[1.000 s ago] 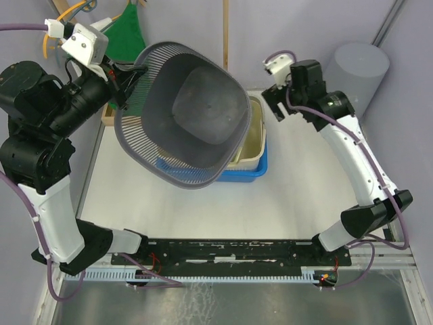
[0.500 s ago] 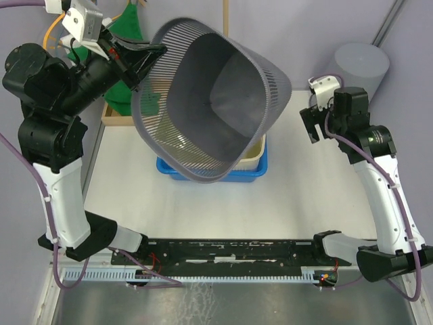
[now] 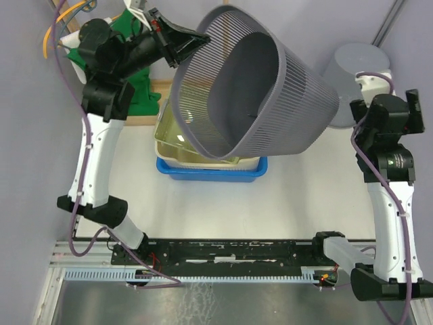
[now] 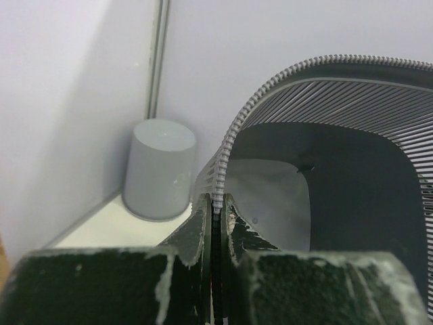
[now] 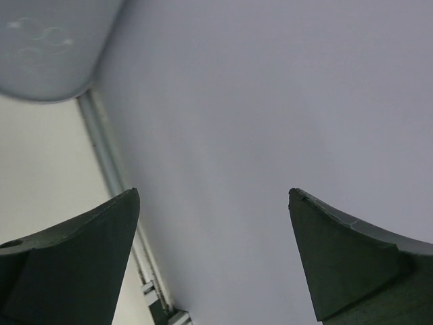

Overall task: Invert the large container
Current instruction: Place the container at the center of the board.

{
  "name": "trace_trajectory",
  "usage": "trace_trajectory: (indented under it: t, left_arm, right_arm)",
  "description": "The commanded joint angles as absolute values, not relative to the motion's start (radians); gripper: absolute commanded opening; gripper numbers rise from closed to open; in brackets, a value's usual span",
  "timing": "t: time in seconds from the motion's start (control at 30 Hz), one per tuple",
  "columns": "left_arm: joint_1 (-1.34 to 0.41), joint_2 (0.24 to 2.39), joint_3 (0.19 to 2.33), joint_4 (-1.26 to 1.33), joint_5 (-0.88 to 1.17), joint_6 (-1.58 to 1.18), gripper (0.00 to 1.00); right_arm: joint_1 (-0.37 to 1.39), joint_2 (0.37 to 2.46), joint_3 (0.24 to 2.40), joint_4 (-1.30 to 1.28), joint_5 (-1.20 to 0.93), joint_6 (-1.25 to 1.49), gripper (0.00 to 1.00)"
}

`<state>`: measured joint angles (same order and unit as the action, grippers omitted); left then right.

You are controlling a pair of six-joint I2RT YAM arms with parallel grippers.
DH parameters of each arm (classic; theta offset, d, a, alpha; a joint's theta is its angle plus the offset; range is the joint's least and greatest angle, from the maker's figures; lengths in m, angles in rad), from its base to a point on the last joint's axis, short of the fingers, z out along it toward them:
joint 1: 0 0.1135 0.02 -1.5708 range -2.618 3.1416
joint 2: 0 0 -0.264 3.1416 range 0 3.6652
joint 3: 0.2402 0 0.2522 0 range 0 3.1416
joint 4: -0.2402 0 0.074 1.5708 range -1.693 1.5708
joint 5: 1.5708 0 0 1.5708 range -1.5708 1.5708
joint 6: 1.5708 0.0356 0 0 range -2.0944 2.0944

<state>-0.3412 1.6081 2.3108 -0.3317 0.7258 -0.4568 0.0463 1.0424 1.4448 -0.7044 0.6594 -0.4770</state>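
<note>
Between the left fingers (image 4: 197, 233), clamped tight, sat only the thin rim of the slatted basket (image 3: 291, 101). Its weight might pull it free; the right fingers (image 5: 74, 264) gaped wide, empty.

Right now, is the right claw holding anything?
No, the right claw stands wide open with nothing inside it.

You see: large container (image 3: 298, 101), dark grey, finely slatted, above blue bin (image 3: 210, 170); cream tub (image 3: 169, 135) inside the bin; green cloth (image 3: 141, 95) left of it; plain grey cylinder (image 3: 352, 64) right.
</note>
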Motion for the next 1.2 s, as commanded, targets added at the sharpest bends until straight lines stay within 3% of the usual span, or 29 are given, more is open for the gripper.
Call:
trace_trajectory:
  t: [0.0,0.27,0.53,0.87,1.17]
  left_arm:
    - [-0.375,1.672,2.276,-0.054,0.744,-0.698,0.03]
    - [-0.512,1.799,2.237,-0.025,0.736,-0.723,0.03]
    - [-0.654,2.037,2.377,-0.082,0.757,-0.686,0.03]
    - [-0.743,2.313,2.514,-0.103,0.78,-0.681,0.03]
    - [-0.818,2.512,2.578,-0.14,0.738,-0.618,0.03]
  right_arm:
    - [-0.046,1.005,1.468,-0.548,0.824,-0.593,1.0]
    - [-0.239,1.015,1.595,-0.605,0.718,-0.619,1.0]
    - [-0.257,1.025,1.709,-0.762,0.615,-0.602,1.0]
    - [-0.258,1.001,1.869,-1.086,0.392,-0.587,1.0]
    - [-0.257,0.993,1.881,-1.531,0.029,-0.694,1.0]
